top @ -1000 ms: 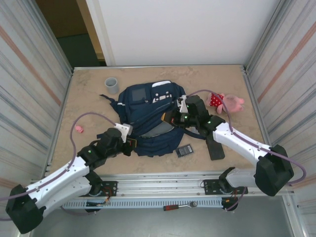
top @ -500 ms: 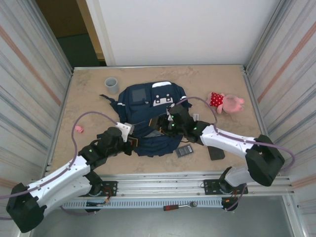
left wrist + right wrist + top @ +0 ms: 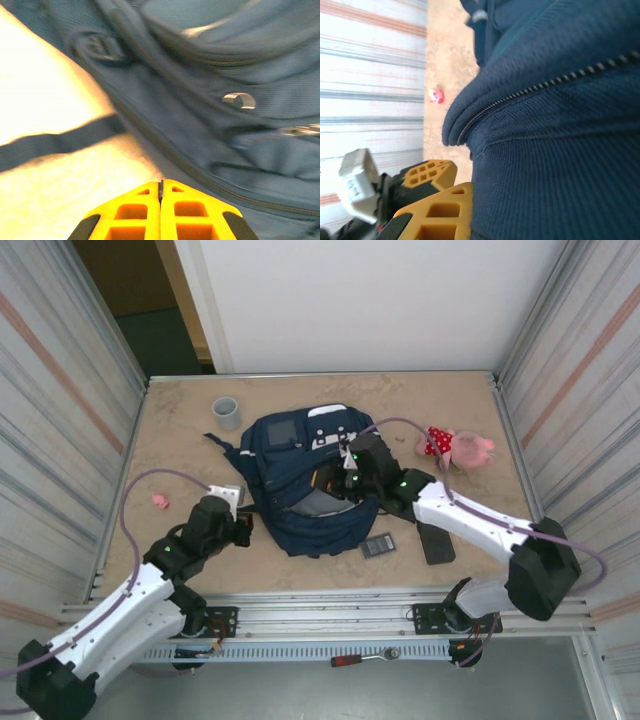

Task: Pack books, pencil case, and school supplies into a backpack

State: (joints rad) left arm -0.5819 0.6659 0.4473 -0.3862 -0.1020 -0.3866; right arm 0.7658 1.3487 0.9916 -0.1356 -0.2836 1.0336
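Centrally on the table [image 3: 180, 440], the backpack [image 3: 290, 510]: navy cloth, white patches at its far end, main mouth open. Overhead gives the whole outline; right wrist gives zip teeth and mesh weave close up; left wrist, blurred, a metal pull and a dark strap [image 3: 55, 142] on the tabletop. Right gripper [image 3: 340, 478] at the mouth, jaws closed narrow, tips hidden by cloth; pinching or not, cannot tell. Left gripper [image 3: 161, 184] beside the bag's left edge, jaws pressed together, empty. Grey gridded piece [image 3: 376, 545] just beside the near-right corner.
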